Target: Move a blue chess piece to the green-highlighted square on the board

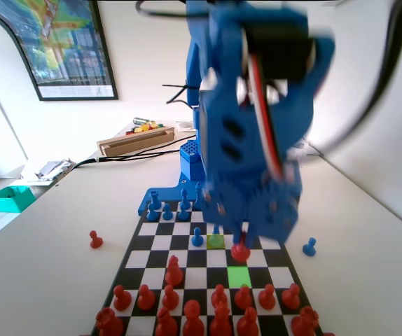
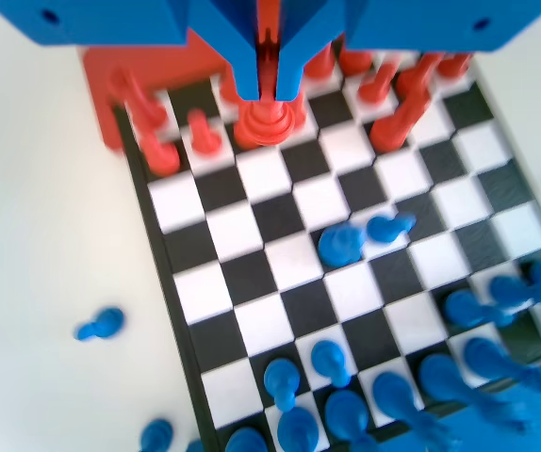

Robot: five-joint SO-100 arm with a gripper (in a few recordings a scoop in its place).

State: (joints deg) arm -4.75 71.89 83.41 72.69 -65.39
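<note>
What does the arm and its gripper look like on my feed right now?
The arm is blocky blue plastic with slotted openings, a black motor block near the top, and red, white and black cables running down its side. The gripper has two flat blue jaws tapering to narrow tips. Motion blur hides any markings.

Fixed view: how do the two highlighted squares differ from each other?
The green square is bright and saturated, while the yellow-green square is paler. The green square lies nearer the camera, next to the red ranks; the yellow-green square lies farther off and more to the left, beside a blue pawn. The tool, apparently shut on a red piece, hangs between them. Both are single squares of the board; the green one looks bare, the yellow-green one holds another blue pawn.
</note>
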